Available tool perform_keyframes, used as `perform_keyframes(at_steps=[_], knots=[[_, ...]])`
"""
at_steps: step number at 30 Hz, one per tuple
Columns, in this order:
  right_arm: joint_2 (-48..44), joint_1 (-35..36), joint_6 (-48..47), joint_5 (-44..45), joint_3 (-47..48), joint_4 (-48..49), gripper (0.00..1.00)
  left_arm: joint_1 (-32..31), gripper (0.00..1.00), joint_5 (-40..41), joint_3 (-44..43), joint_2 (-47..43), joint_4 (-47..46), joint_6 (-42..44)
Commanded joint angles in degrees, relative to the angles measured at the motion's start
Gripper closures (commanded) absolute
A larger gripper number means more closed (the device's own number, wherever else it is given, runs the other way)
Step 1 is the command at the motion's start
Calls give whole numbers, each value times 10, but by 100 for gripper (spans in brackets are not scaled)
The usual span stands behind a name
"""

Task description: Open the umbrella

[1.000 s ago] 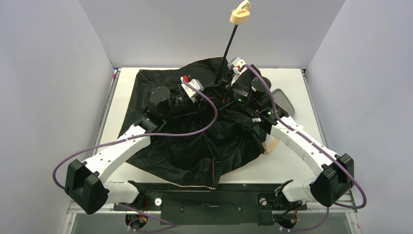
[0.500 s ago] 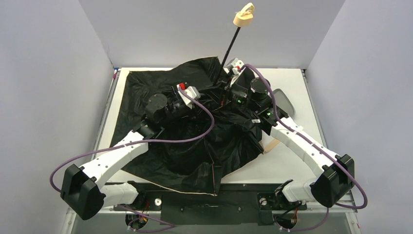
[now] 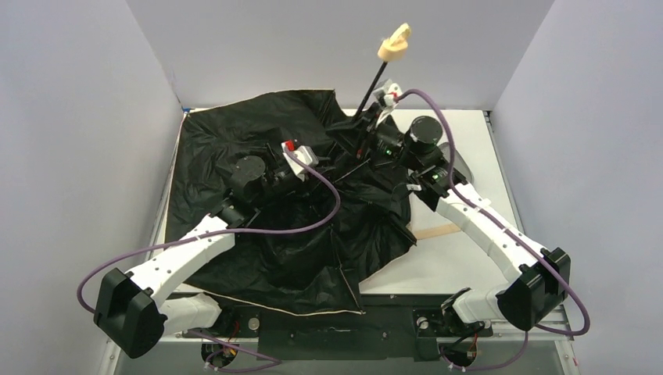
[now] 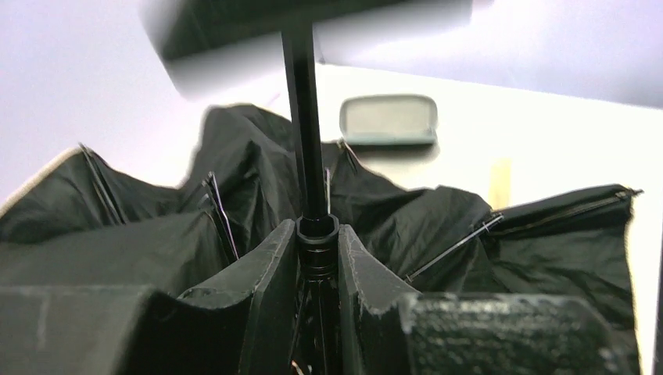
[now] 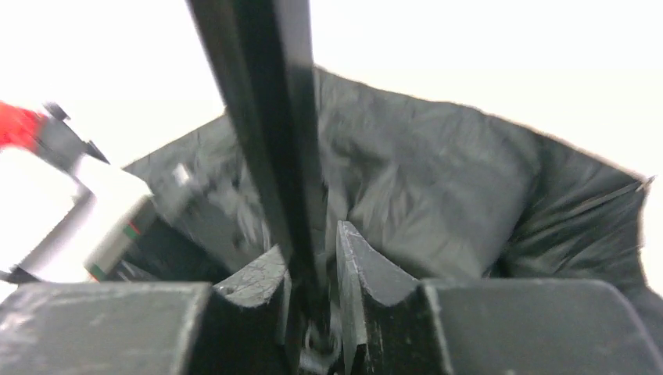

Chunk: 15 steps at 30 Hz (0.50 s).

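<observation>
The umbrella (image 3: 258, 226) lies canopy-down on the table, its black underside and ribs spread wide. A thin black shaft (image 3: 371, 90) rises at a slant to the small tan handle (image 3: 393, 43). My left gripper (image 3: 322, 160) is at the hub. In the left wrist view it (image 4: 317, 230) is shut on the black collar (image 4: 317, 234) that rides on the shaft. My right gripper (image 3: 361, 131) is higher up the shaft. In the blurred right wrist view it (image 5: 310, 241) is closed around the shaft (image 5: 274, 133), with a sliver of space at one finger.
A grey-green glasses case (image 4: 388, 119) lies at the back right, partly behind the right arm (image 3: 461, 166). A flat tan strip (image 3: 438, 230) lies beside the canopy's right edge. Bare white table (image 3: 469, 262) shows on the right. Walls close in on three sides.
The canopy has spread wider toward the left and back. The left arm has drawn leftward, the left jaws have closed on the collar, and the handle has shifted down and right.
</observation>
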State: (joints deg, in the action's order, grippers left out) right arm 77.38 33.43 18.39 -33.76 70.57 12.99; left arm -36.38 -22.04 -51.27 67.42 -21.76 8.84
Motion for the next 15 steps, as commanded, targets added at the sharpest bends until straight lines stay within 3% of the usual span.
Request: perform_keyframes(at_steps=[1, 3, 6, 12, 14, 15], knots=[[-18, -17, 14, 31, 58, 123, 83, 4, 100, -40, 16, 3, 58, 8], [-18, -19, 14, 34, 59, 124, 83, 7, 100, -46, 12, 5, 55, -2], [-18, -20, 10, 40, 59, 125, 100, 8, 100, -49, 9, 6, 51, -13], [-15, -22, 8, 43, 66, 120, 100, 27, 100, -36, 15, 8, 48, -28], [-16, -22, 8, 41, 70, 119, 100, 38, 87, -32, 14, 7, 48, -34], [-16, -22, 8, 40, 72, 118, 100, 42, 75, -32, 11, 5, 48, -30]])
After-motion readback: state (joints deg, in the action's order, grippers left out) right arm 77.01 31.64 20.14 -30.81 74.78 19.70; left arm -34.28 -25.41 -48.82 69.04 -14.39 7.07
